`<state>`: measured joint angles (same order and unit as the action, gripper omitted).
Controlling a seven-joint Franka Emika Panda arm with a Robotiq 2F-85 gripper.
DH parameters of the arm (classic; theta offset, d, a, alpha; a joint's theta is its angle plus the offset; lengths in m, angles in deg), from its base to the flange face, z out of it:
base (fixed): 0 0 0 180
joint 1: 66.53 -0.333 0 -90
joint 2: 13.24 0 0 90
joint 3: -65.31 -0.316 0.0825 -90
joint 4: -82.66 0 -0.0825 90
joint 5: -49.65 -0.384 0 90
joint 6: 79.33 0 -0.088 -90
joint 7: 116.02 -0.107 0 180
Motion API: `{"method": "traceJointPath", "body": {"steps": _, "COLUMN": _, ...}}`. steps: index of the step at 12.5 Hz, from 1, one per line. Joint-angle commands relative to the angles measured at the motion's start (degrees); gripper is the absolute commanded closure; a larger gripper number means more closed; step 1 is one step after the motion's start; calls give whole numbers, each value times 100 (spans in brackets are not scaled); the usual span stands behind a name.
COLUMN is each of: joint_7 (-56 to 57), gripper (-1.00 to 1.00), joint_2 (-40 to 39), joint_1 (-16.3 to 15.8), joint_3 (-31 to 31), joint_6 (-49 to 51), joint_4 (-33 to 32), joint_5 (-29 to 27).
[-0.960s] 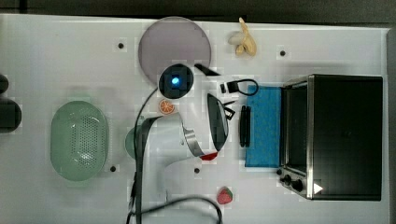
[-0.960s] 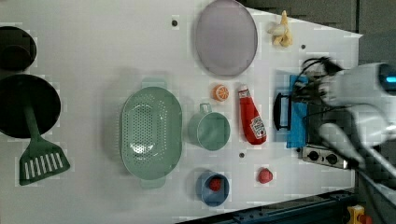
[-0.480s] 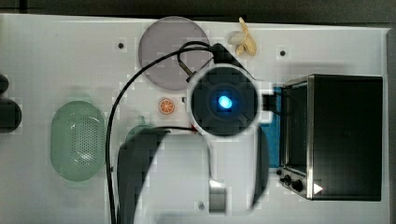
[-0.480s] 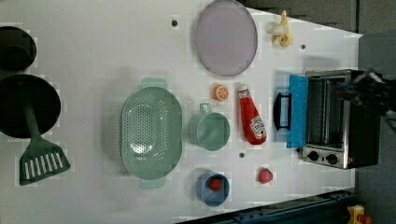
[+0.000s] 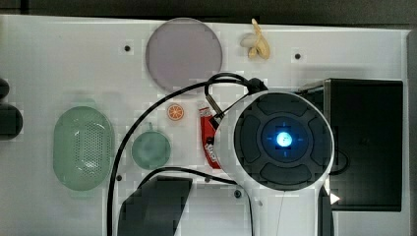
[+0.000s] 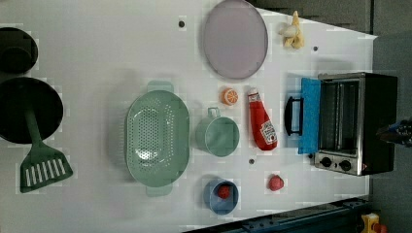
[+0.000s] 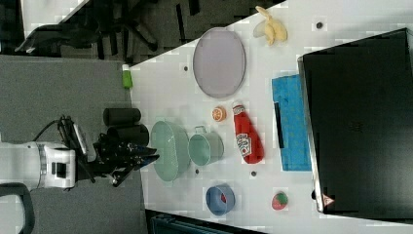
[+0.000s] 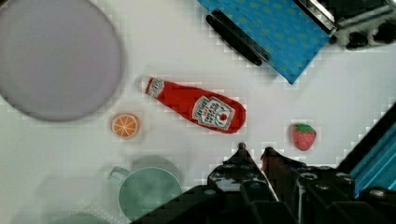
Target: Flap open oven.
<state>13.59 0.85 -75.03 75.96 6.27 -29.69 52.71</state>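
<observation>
Blocking much of the top view, the arm's round wrist housing point(image 5: 282, 138) hides the oven's front and part of the ketchup bottle point(image 5: 208, 142). In the left view the oven point(image 6: 357, 124) stands at the table's point(image 6: 97, 58) right end, its blue glass door point(image 6: 309, 115) folded flat (handle toward the bottle). The hand point(image 8: 254, 150) hangs high over the table, gripping nothing, its 2 fingers nearly pressed together with a narrow gap between them.

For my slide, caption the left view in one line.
Silver toaster oven with blue glass door flapped open beside a red ketchup bottle.
</observation>
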Motion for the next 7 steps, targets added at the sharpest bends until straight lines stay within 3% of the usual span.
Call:
{"method": "traceJointPath", "body": {"steps": 1, "joint_7": -300, "gripper": 65, "joint_2": -43, "joint_1": -56, "joint_3": -30, "joint_6": 25, "joint_4": 172, "joint_5": -44}}
{"method": "traceJointPath", "body": {"steps": 7, "joint_7": -300, "gripper": 65, "joint_2": -144, "joint_1": -56, "joint_3": -44, "joint_6": 23, "joint_4": 159, "joint_5": -43}}
